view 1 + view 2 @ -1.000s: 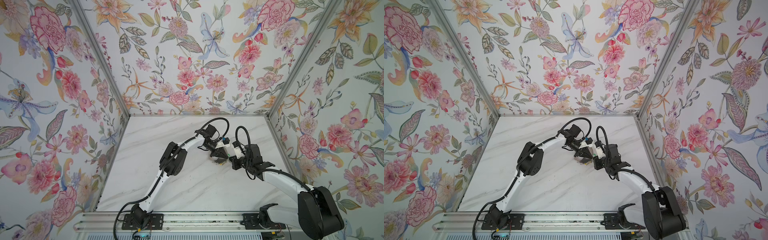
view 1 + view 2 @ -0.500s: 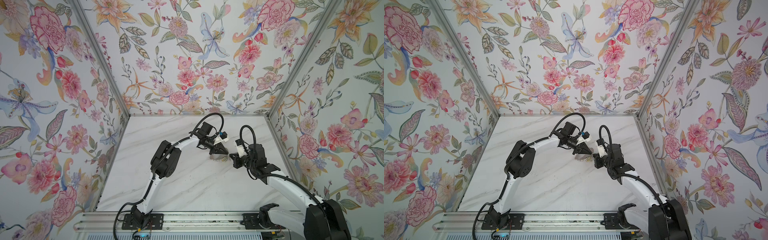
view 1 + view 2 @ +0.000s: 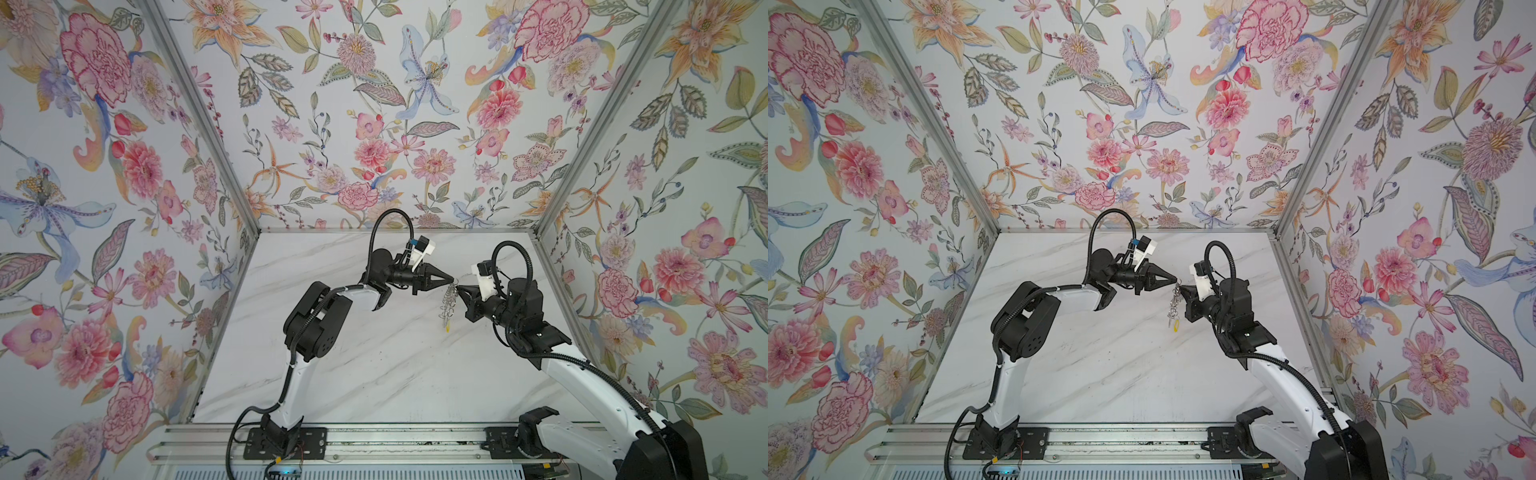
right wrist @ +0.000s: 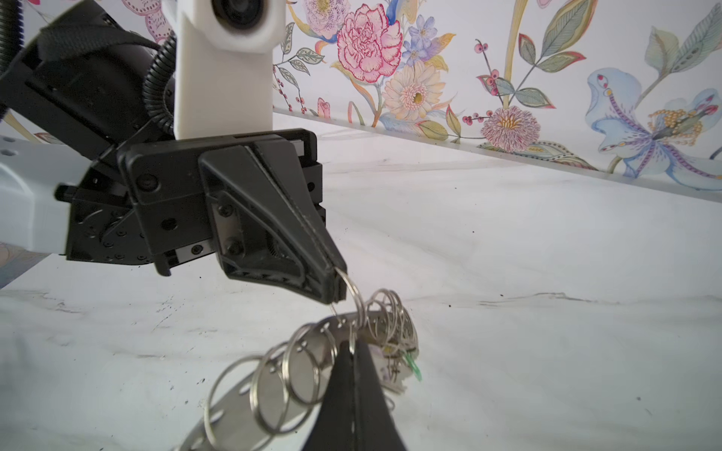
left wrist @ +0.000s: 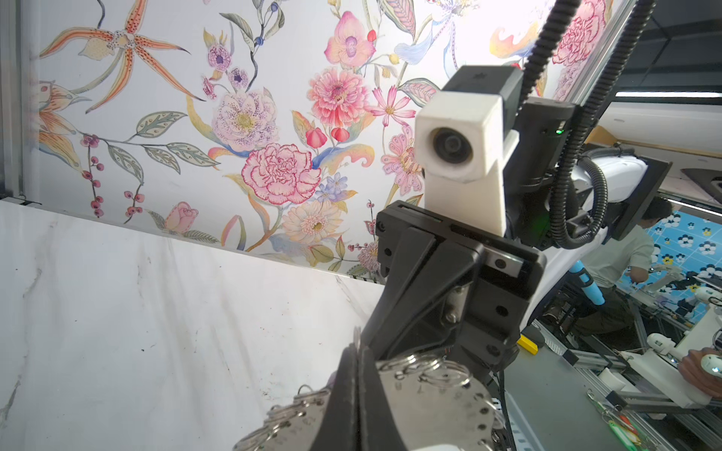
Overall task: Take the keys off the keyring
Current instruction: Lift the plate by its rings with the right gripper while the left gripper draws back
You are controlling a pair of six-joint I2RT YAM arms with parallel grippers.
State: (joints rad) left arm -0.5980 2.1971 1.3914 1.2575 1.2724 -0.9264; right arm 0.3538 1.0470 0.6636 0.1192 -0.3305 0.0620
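While left claw (image 4: 336, 289) is clamping a wire ring (image 4: 357, 293) and right claw (image 4: 352, 351) is gripping the keyring (image 4: 234, 423), keys (image 4: 392, 369) seem to be hanging attached, none freed.

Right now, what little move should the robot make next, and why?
Probably the left tool should gently pull its ring away from the keyring while the right tool holds firm. Both are shut: left on a small ring, right on the keyring, with keys hanging below.
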